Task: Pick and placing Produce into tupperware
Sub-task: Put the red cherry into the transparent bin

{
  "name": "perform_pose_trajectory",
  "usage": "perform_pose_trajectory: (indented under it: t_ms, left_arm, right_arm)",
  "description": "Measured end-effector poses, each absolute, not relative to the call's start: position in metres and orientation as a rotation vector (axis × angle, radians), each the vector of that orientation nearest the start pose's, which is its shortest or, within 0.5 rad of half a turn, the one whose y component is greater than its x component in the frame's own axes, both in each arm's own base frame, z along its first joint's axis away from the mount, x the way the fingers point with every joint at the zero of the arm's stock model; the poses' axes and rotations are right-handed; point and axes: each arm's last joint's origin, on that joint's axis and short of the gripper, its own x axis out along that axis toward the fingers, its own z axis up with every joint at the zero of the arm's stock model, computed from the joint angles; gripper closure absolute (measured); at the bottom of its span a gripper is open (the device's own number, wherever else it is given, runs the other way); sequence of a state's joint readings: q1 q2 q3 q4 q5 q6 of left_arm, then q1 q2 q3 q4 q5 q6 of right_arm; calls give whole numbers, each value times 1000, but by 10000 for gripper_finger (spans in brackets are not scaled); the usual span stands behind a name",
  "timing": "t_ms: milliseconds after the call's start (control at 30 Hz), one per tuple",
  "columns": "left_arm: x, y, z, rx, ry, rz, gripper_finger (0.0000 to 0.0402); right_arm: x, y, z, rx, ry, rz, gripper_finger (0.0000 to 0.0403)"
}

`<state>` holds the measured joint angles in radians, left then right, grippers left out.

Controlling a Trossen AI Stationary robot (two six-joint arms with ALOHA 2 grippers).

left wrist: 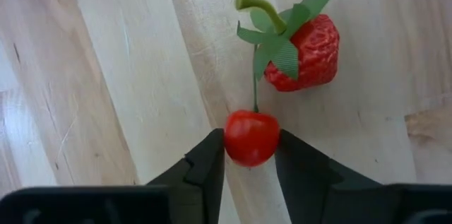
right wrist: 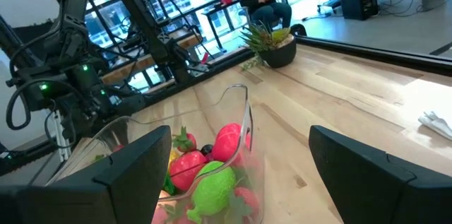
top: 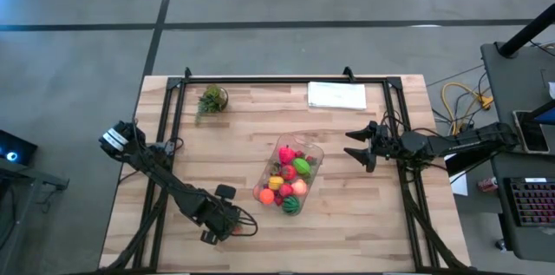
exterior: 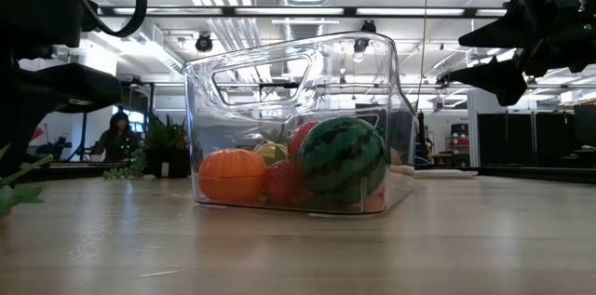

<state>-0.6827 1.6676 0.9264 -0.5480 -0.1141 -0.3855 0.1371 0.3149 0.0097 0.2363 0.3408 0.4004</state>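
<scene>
Left gripper (left wrist: pixel 250 155) pinching cherry (left wrist: pixel 251 138) beside strawberry (left wrist: pixel 304 51), showing only in wrist view; right gripper (top: pixel 362 147) hovering spread beside tupperware (top: pixel 313 151).

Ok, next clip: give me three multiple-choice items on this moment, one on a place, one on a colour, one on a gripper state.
1. Where is the potted plant?
A. far left part of the table
B. inside the tub
C. on the white sheet

2. What colour is the small fruit between the left gripper fingers?
A. yellow
B. red
C. green

3. How is the right gripper?
A. shut on a strawberry
B. open, holding nothing
C. inside the tupperware

A: high view shows it there.
B: left wrist view shows red.
B: its fingers stand apart, empty.
</scene>
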Motion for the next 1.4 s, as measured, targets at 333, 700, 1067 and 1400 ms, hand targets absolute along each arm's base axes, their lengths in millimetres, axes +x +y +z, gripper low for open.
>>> perform_pose_trajectory:
  t_ms: [333, 700, 1067, 1400]
  left_arm:
    - [229, -180, 159, 178, 1237, -210, 310]
    - [214, -155, 247, 207, 1037, -46, 311]
    - [256, -80, 318, 50, 693, 139, 311]
    - [322, -53, 284, -83, 854, 57, 293]
  right_arm:
    - [116, 6, 162, 382, 25, -214, 75]
    - [116, 6, 162, 382, 25, -214, 75]
    - [116, 6, 162, 382, 25, -214, 75]
    - [116, 6, 162, 382, 26, -214, 75]
